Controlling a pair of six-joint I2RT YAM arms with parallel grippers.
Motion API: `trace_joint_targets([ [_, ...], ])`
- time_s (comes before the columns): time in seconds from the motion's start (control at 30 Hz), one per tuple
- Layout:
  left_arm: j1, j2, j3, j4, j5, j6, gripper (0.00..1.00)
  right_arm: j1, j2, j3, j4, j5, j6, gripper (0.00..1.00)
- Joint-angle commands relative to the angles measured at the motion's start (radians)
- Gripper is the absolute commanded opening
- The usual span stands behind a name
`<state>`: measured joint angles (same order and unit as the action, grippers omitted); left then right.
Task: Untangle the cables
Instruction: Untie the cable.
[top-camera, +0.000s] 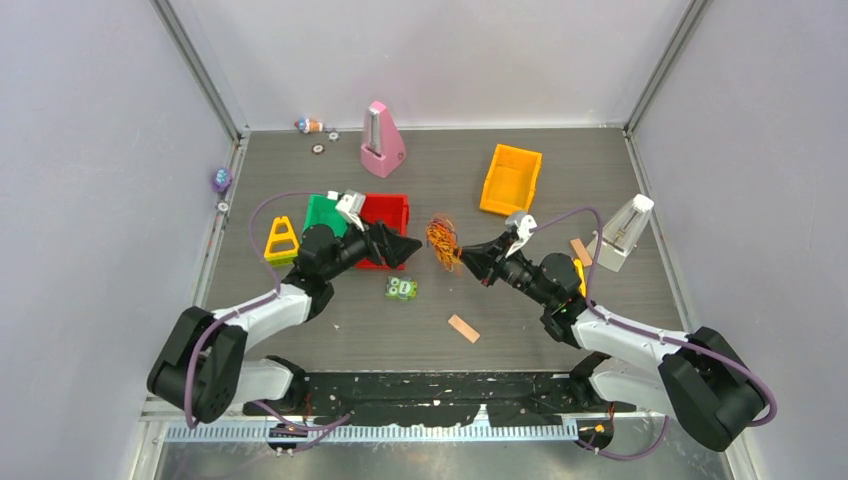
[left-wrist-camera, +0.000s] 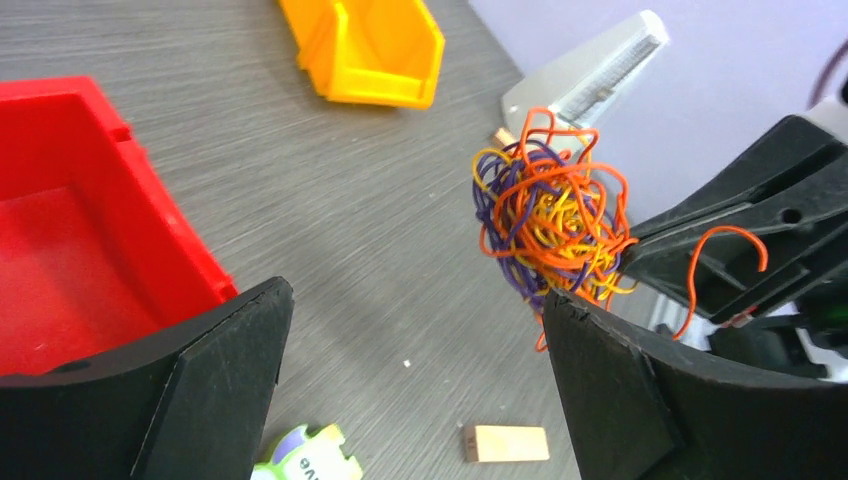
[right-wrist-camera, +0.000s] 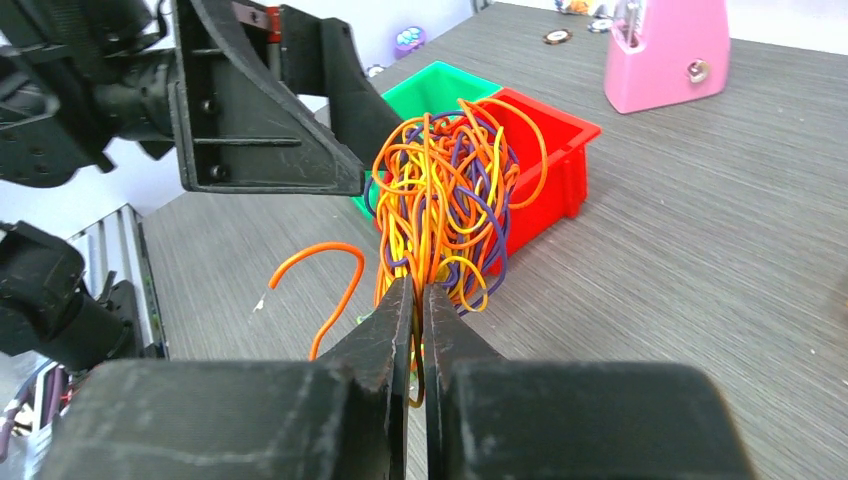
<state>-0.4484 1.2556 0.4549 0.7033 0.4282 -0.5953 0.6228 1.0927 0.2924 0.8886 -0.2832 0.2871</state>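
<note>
The cables (right-wrist-camera: 445, 200) at centre frame look like smooth plastic-sheathed strands with a slight sheen. To the right of them, the right gripper (right-wrist-camera: 420, 295) is matt black plastic, faintly scuffed and grainy. The table (left-wrist-camera: 380, 230) is matt grey with a fine wood-like grain. The red bin (left-wrist-camera: 70, 200) at left and the orange bin (left-wrist-camera: 365, 50) at top are glossy moulded plastic. The small block (left-wrist-camera: 505, 442) at bottom looks like bare pale wood.

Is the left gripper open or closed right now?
Open: the left gripper has its fingers wide apart, gripping nothing; the right gripper pinches the cables.
</note>
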Motion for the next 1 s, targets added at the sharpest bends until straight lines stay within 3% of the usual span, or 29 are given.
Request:
trace_joint_targets([
  [0.0, 0.008, 0.046, 0.021, 0.254, 0.177, -0.086, 0.96, 0.006, 0.001, 0.011, 0.124, -0.073, 0.002, 0.06],
  [0.4, -0.022, 0.119, 0.041, 0.358, 0.278, -0.098, 0.87, 0.005, 0.106, 0.068, 0.125, -0.166, 0.031, 0.06],
  [0.43, -0.024, 0.128, 0.043, 0.362, 0.28, -0.1, 0.82, 0.006, 0.11, 0.069, 0.129, -0.168, 0.033, 0.06],
  [0.57, -0.024, 0.146, 0.049, 0.381, 0.298, -0.105, 0.13, 0.005, 0.113, 0.073, 0.121, -0.169, 0.03, 0.06],
  [0.6, -0.024, 0.145, 0.048, 0.38, 0.296, -0.103, 0.01, 0.006, 0.115, 0.074, 0.118, -0.163, 0.028, 0.06],
  [0.63, -0.024, 0.141, 0.046, 0.375, 0.291, -0.097, 0.0, 0.006, 0.12, 0.078, 0.111, -0.159, 0.024, 0.08],
  [0.7, -0.024, 0.129, 0.039, 0.359, 0.28, -0.08, 0.0, 0.006, 0.128, 0.085, 0.099, -0.149, 0.019, 0.19],
  [0.73, -0.024, 0.122, 0.035, 0.347, 0.275, -0.068, 0.0, 0.006, 0.132, 0.087, 0.094, -0.142, 0.017, 0.34],
  [0.83, -0.024, 0.102, 0.03, 0.309, 0.27, -0.032, 0.0, 0.006, 0.127, 0.089, 0.074, -0.107, 0.006, 0.67],
  [0.97, -0.026, 0.091, 0.035, 0.267, 0.275, 0.001, 0.0, -0.021, 0.08, 0.065, 0.06, -0.06, 0.008, 0.77],
])
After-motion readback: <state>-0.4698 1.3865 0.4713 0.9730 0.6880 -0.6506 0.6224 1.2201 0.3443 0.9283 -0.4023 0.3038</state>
